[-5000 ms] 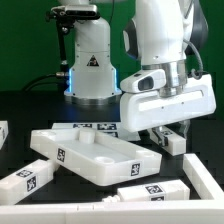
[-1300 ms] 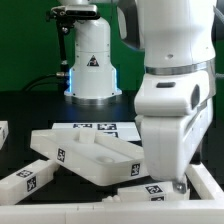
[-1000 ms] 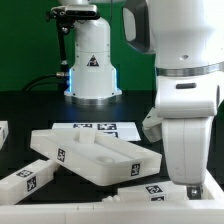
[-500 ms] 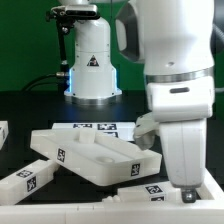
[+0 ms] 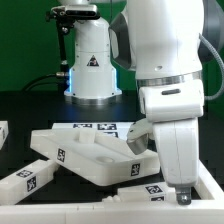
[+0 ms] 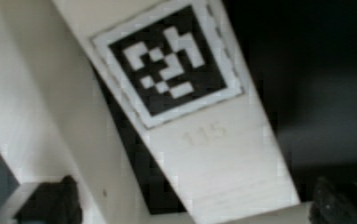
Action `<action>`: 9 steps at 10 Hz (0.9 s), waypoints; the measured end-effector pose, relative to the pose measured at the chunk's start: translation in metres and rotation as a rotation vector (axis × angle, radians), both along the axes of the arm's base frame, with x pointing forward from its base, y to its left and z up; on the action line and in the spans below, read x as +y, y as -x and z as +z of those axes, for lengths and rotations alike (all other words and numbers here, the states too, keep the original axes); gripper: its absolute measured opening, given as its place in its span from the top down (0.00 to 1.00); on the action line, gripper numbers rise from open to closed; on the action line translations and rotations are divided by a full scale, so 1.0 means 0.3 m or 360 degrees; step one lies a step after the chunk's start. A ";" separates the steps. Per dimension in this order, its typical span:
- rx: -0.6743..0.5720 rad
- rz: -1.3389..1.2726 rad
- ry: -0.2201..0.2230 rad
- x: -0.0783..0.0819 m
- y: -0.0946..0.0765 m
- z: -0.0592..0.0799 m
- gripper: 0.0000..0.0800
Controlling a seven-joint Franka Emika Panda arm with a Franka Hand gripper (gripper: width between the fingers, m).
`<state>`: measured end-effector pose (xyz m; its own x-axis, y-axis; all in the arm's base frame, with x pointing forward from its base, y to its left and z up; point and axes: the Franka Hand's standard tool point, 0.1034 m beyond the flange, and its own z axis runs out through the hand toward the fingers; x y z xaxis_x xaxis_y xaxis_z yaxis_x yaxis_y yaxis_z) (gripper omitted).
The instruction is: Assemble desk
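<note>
Black worktop (image 5: 30,105) spans the exterior view, with a green wall in the upper left. The large white robot arm (image 5: 170,70) fills the right side and reaches down to the lower right, where its hand (image 5: 184,186) sits low over the worktop. The large flat white rimmed rectangular desk panel (image 5: 88,152) lies at centre, tilted. The thin white marker board (image 5: 100,128) lies just behind it. One white block leg (image 5: 25,178) lies at lower left, and a second block leg (image 5: 150,190) at lower centre, just beside the hand. In the wrist view a tagged white leg (image 6: 193,120) runs between the dark fingertips (image 6: 50,200). The hand (image 6: 196,205) is spread, with a dark gap beside the leg.
</note>
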<state>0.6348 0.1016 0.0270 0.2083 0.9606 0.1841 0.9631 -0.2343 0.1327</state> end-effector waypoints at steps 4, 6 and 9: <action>0.0002 -0.0031 -0.0006 0.001 0.004 0.000 0.19; 0.0017 -0.0044 -0.0005 0.006 0.032 -0.003 0.19; 0.0055 -0.0046 0.0004 -0.016 0.092 -0.036 0.19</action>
